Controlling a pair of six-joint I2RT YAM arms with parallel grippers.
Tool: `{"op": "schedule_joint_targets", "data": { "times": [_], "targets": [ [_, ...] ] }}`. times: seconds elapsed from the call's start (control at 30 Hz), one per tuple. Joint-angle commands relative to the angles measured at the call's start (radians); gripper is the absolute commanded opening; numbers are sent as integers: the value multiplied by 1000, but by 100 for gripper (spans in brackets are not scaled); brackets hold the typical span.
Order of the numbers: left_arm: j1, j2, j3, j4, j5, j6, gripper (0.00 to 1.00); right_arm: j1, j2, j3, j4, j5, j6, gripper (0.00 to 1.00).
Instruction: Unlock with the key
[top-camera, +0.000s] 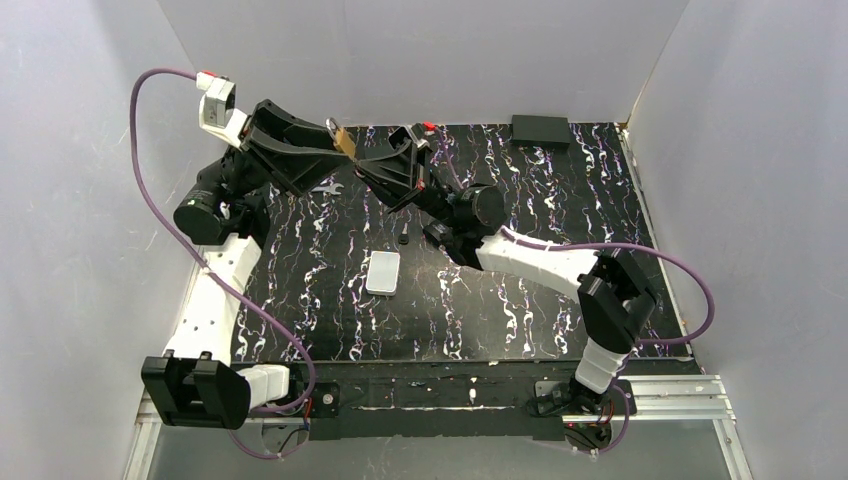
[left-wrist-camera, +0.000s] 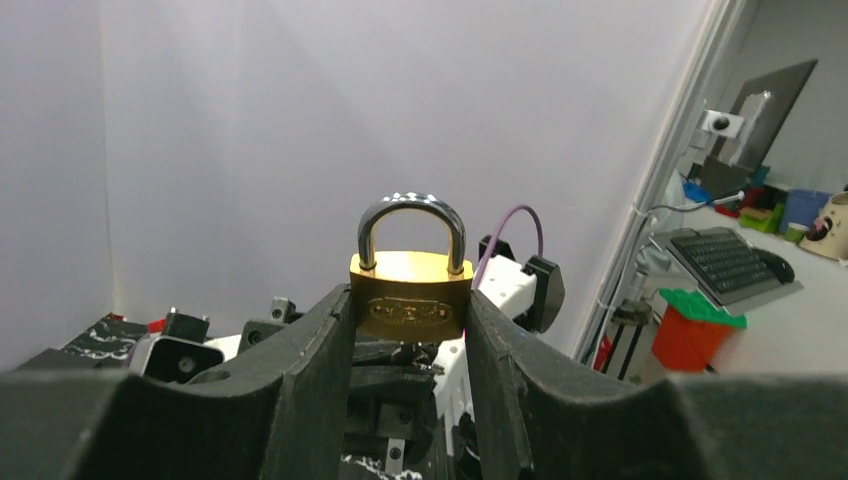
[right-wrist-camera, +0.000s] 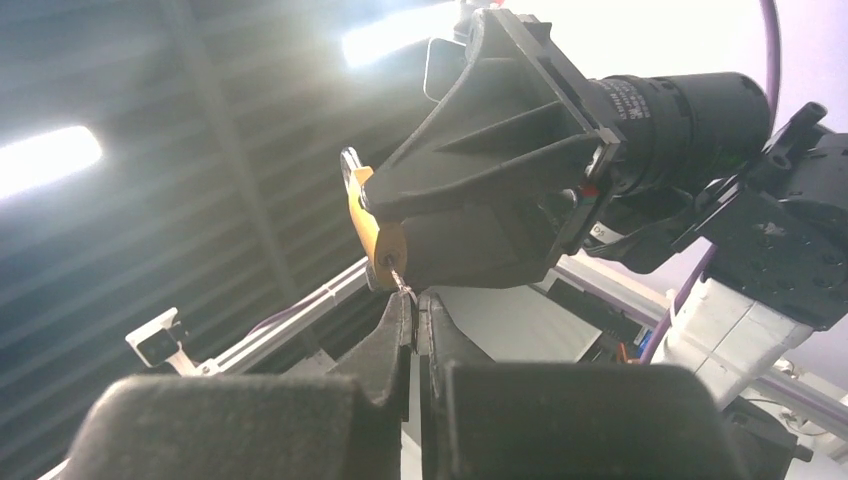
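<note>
Above the far edge of the table (top-camera: 520, 330), mid-air: right gripper (right-wrist-camera: 411, 310) pressed together, pinching the key (right-wrist-camera: 400, 284). Only a thin pale sliver of blade shows, tip at the base of a brass padlock (left-wrist-camera: 410, 290). Left gripper (left-wrist-camera: 410, 312) clamps the padlock body, shackle protruding past its fingertips.

Gold body on padlock (left-wrist-camera: 410, 295), shiny silver loop on top. Black left gripper (left-wrist-camera: 410, 330), black right gripper (right-wrist-camera: 412, 312). Tiny key (right-wrist-camera: 401, 282) shows as pale shiny sliver. White and black arms (top-camera: 215, 290). Purple cables (top-camera: 135, 120). Black table (top-camera: 500, 310) with white and purple squiggles all over. Light grey flat box (top-camera: 383, 272). Black far box (top-camera: 540, 130). Pale grey walls (top-camera: 420, 50).
</note>
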Motion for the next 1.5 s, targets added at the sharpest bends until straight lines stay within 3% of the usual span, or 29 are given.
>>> {"op": "schedule_joint_targets", "data": {
  "times": [0.0, 0.17, 0.33, 0.53, 0.77, 1.13, 1.37, 1.47],
  "targets": [
    [-44, 2, 7, 26, 177, -18, 0, 12, 10, 57, 3, -37, 339, 1],
    [-42, -39, -60, -91, 90, 15, 0, 5, 17, 19, -11, -53, 256, 1],
    [-43, -98, -157, -108, 75, 46, 0, 5, 25, -95, 88, 34, 285, 1],
    [-42, -108, -221, -101, 77, 48, 0, 5, 60, 8, 35, -28, 238, 1],
    [-55, -118, -291, -67, 52, 50, 0, 5, 75, 13, 61, 32, 221, 1],
    [-100, -89, -338, -62, 48, 106, 0, 6, 139, 189, 91, 24, 217, 1],
    [-100, -76, -321, -67, 44, 109, 0, 5, 126, 131, 113, 28, 206, 1],
    [-100, -86, -307, -123, 40, 126, 15, 5, 119, 84, 132, 46, 204, 1]
  ]
}}
